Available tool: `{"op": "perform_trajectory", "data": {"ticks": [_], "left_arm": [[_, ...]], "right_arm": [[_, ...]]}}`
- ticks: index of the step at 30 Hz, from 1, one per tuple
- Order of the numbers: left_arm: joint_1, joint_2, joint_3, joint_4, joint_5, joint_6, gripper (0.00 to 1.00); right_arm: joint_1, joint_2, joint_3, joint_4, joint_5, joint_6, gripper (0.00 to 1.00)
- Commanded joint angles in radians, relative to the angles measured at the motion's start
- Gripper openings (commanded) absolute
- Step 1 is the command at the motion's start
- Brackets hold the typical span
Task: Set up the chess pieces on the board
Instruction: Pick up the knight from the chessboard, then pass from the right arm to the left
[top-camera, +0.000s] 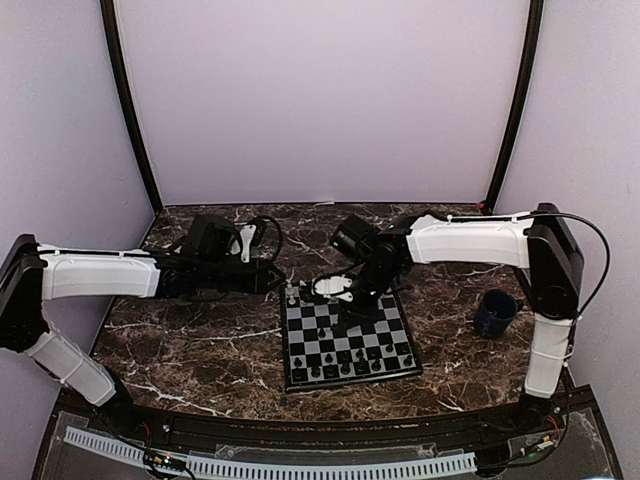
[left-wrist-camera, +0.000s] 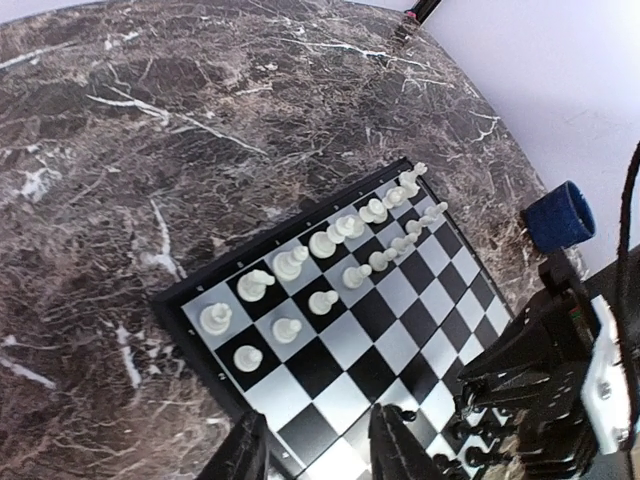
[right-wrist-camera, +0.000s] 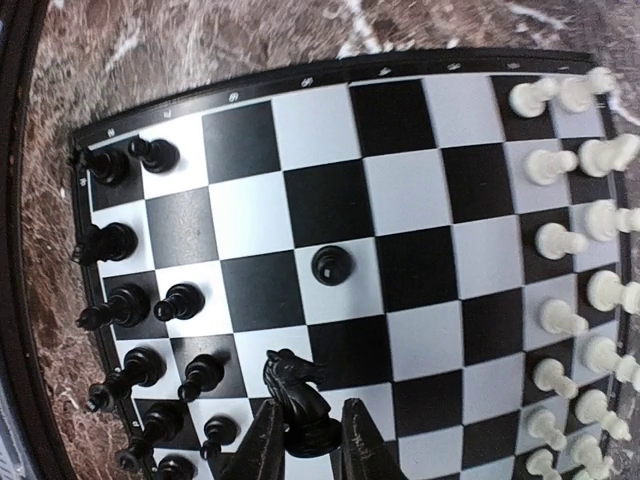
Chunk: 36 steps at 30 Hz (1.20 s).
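Observation:
The board (top-camera: 345, 335) lies in the middle of the table, black pieces (top-camera: 345, 365) along its near side and white pieces (top-camera: 293, 297) at its far edge. My right gripper (right-wrist-camera: 308, 445) is shut on a black knight (right-wrist-camera: 298, 395) and holds it above the board, near the rows of black pieces (right-wrist-camera: 125, 300). A lone black pawn (right-wrist-camera: 331, 264) stands out toward mid-board. White pieces (right-wrist-camera: 570, 250) fill two rows opposite. My left gripper (left-wrist-camera: 320, 455) is open and empty, hovering over the board's (left-wrist-camera: 380, 330) edge near the white rows (left-wrist-camera: 330, 260).
A dark blue mug (top-camera: 497, 312) stands on the marble table (top-camera: 200, 340) right of the board, also in the left wrist view (left-wrist-camera: 558, 214). The right arm (left-wrist-camera: 550, 380) crowds the board's black side. Dark frame posts and pale walls enclose the back.

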<state>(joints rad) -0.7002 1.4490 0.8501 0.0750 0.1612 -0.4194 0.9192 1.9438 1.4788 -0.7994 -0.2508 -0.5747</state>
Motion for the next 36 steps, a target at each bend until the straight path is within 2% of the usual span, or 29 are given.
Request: {"op": "perform_trajectory", "data": {"ticks": [1,7,15,31,34,36], "left_arm": [[0.002,0.066,0.037,0.174,0.135,-0.235,0.37],[0.002,0.142,0.042,0.431,0.285,-0.412,0.37],[-0.005,0.296,0.064,0.746,0.443,-0.621,0.36],[-0.019,0.394,0.09,0.813,0.477,-0.732,0.25],[-0.02,0.401,0.09,0.819,0.484,-0.741,0.25],[-0.019,0.4,0.087,0.812,0.477,-0.743,0.29]], "right_arm": [[-0.061,-0.105,0.031,0.046,-0.091,0.062,0.18],[-0.133,-0.157,0.022,0.15,-0.106,0.126,0.19],[-0.141,-0.146,0.041,0.157,-0.12,0.148,0.2],[-0.141,-0.118,0.074,0.17,-0.084,0.166,0.2],[-0.141,-0.111,0.078,0.17,-0.08,0.166,0.2],[-0.141,-0.112,0.078,0.17,-0.087,0.169,0.2]]}}
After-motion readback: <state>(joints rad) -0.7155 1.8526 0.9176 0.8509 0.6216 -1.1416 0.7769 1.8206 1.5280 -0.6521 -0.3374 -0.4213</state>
